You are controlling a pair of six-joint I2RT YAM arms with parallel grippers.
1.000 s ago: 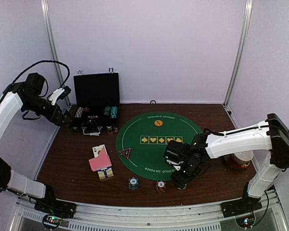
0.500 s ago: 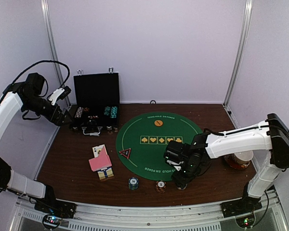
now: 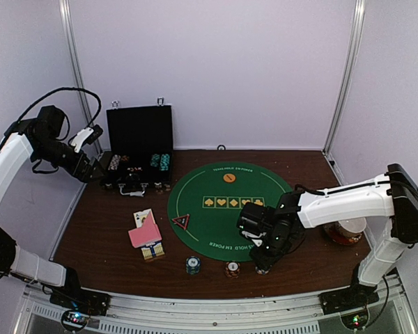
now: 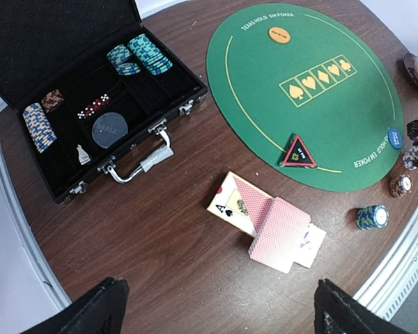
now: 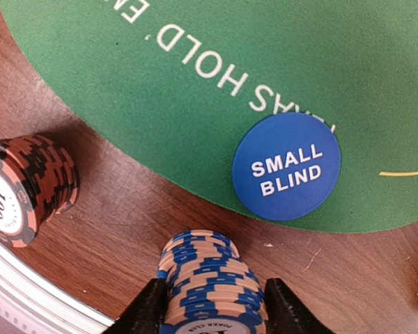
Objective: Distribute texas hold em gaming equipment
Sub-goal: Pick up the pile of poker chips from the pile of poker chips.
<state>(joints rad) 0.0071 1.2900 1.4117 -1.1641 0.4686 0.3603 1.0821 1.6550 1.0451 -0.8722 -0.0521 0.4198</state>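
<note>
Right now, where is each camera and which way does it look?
Top external: high behind the robot, facing the table; left arm, right arm show.
Left wrist: high, looking down at the black case and green mat; left gripper's fingers show.
Right wrist: low, facing a blue-striped chip stack between right gripper's fingers.
Both wrists see the Small Blind button.

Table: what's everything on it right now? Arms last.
case: 1, black, open, far left
chips: several stacks, teal and others, inside case
mat: 1, green, round, centre
orange button: 1, mat's far edge
blue button: 1, mat's near edge
triangle marker: 1, black-red, mat's left part
cards: 1 pile, pink backs, some face up, left of mat
teal stack: 1, near edge, off mat
red stack: 1, right of teal stack
blue stack: 1, blue-peach, between right claw's fingers
dish: 1, brownish, right of mat
left claw: open, high over table's left
right claw: astride blue stack; grip unclear
</note>
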